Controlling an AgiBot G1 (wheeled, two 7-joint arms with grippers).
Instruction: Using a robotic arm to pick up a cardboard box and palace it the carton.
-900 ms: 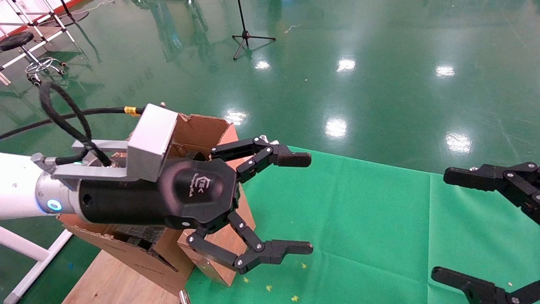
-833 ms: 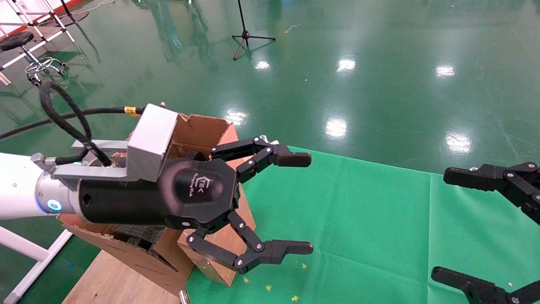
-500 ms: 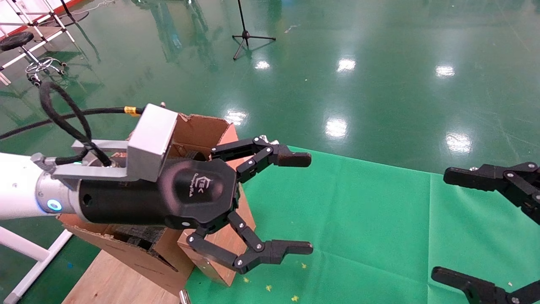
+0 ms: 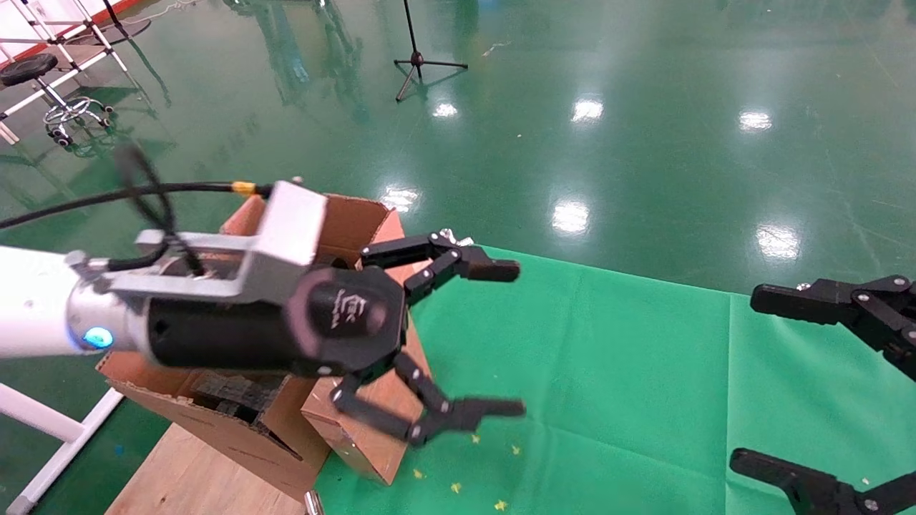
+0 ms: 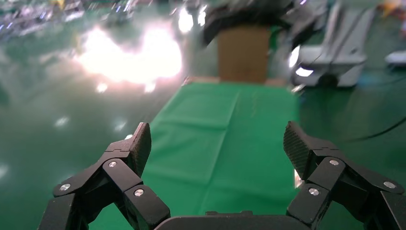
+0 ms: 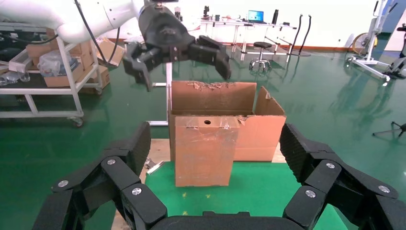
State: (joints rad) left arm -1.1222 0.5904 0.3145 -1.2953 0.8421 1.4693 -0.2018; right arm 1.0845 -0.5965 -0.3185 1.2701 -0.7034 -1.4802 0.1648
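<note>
Seemingly early on: the slim cardboard box (image 6: 206, 151) stands upright on the green cloth (image 4: 608, 372), touching the outside of the carton (image 6: 261, 132), not yet picked up or placed inside. Above the carton's open top hovers the left gripper (image 4: 501, 340) of the robotic arm (image 4: 36, 311), jaws spread wide and empty. At the cloth's far side, the right gripper (image 4: 744, 379) waits, jaws also wide apart. Head view hides most of the box behind the left gripper; the carton's interior is barely visible.
</note>
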